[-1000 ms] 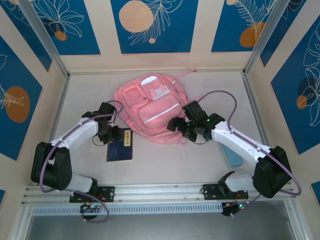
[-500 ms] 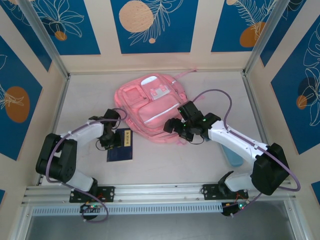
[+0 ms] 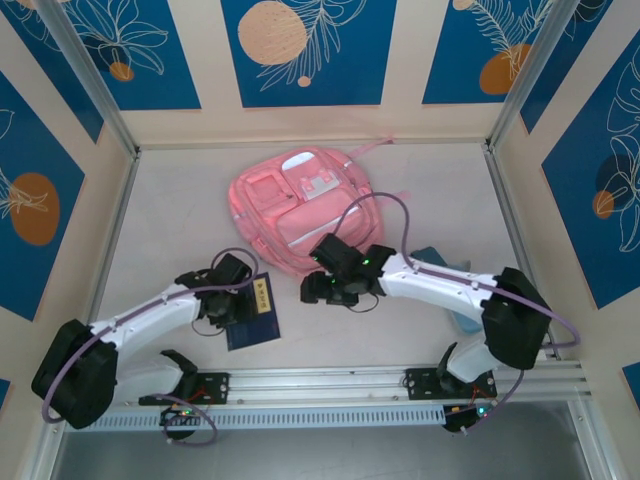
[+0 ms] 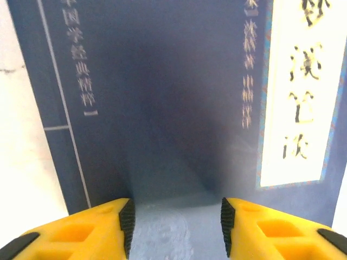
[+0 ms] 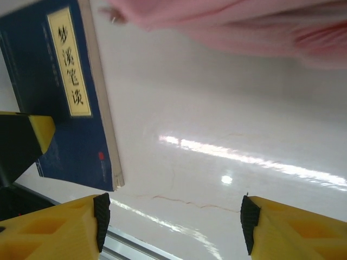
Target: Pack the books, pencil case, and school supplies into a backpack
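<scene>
Pale table [image 3: 170,220] fills the floor of a booth whose cream walls [image 3: 300,50] carry blue panels with leaf drawings and orange discs.

On the left arm, the left gripper [image 3: 242,303] sits low over the dark navy book [image 3: 256,326], at the book's far-left part. In the left wrist view its 2 yellow fingers [image 4: 81,233] stand apart, released, with the navy cover running across the gap between them and nothing pinched. A cream label [image 4: 303,92] with dark characters lies on the cover to the right of that gap. A strip of white table shows past the book's left edge. From above, the book lies flat near the front rail, turned at a slant.

The right gripper [image 3: 312,290] hovers over bare table, just right of the book and just in front of the backpack [image 3: 300,205]. Its 2 yellow fingers [image 5: 65,227] are spread wide, holding nothing, with only glossy table between them. In that wrist view the book is at the left and pink fabric runs along the top edge.

The backpack lies flat in the middle of the table, pockets and white patches facing up, a strap trailing toward the back wall. The pencil case [image 3: 432,257] lies on the right side of the table, partly covered by the right arm.
</scene>
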You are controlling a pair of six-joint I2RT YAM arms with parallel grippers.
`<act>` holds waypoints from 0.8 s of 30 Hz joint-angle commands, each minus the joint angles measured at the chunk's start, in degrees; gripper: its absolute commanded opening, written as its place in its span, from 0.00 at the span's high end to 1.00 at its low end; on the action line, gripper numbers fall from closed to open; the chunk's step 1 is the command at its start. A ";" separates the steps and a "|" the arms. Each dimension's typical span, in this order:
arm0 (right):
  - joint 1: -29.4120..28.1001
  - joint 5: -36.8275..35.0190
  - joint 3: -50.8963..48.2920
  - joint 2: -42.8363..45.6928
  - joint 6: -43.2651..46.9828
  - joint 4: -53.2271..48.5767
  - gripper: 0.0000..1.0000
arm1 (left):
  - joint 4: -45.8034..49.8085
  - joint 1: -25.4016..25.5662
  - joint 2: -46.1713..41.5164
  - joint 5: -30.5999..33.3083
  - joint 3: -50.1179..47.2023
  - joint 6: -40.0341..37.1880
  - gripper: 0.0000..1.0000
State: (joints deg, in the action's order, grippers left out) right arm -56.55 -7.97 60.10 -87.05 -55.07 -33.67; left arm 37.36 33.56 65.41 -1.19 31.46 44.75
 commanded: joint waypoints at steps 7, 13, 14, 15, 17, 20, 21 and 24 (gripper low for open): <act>-4.23 1.74 13.41 -14.76 2.12 0.23 0.44 | 8.45 -7.54 -10.07 -2.56 0.88 -1.05 0.32; -4.35 4.18 22.45 -25.07 5.45 -2.58 0.56 | 7.01 -13.76 -9.09 -4.26 -1.54 -1.25 0.31; -4.35 4.92 23.89 -26.59 6.49 -3.11 0.58 | 6.81 -14.40 -8.70 -4.26 -1.79 -1.18 0.31; -4.41 5.45 25.44 -28.05 7.57 -4.21 0.59 | 6.26 -14.80 -8.15 -4.77 -2.02 -1.31 0.32; -4.70 4.95 27.63 -30.16 9.00 -6.33 0.59 | 5.02 -15.07 -7.27 -5.97 -2.48 -1.51 0.32; -4.78 5.13 29.45 -32.50 10.57 -8.18 0.59 | 3.85 -15.29 -5.93 -6.54 -3.02 -1.53 0.33; -4.74 5.24 29.86 -33.19 10.90 -8.69 0.59 | 3.41 -15.35 -5.58 -6.83 -3.28 -1.42 0.34; -4.79 5.33 31.10 -34.92 11.39 -10.30 0.59 | 2.20 -15.37 -4.69 -8.02 -3.81 -1.41 0.35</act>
State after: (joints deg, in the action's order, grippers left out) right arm -60.90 -4.14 89.08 -120.44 -45.93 -39.68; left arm 40.88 18.85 60.10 -6.98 28.60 44.45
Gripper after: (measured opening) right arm 0.408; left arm 0.650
